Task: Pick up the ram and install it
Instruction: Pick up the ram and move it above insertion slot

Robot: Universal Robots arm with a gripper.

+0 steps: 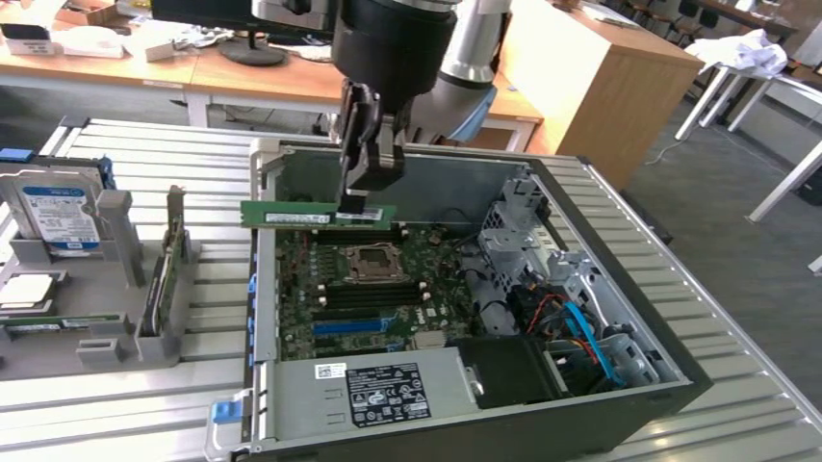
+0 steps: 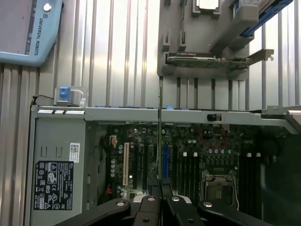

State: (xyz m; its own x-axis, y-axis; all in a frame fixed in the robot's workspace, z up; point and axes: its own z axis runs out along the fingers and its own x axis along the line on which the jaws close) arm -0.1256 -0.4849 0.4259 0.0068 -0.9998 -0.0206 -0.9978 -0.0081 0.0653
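**Gripper (image 1: pixel 364 206) state:** closed on the ram (image 1: pixel 298 216). It pinches the stick at its end on the exterior view's right, so the rest of the board projects free toward the left.

**Ram position:** level and on edge, above the motherboard (image 1: pixel 327 289) inside the open computer case (image 1: pixel 642 371). It appears to hang clear of every component, toward the far side of the CPU socket (image 1: pixel 372 262).

**Alignment:** in the wrist view the stick appears edge-on (1 thin line) and parallel to the memory slots (image 2: pixel 189 165), an orientation suited to seating.

**Other parts:** the hard drive (image 1: pixel 58 217) stands in a grey holder (image 1: pixel 115 289) well to the left.
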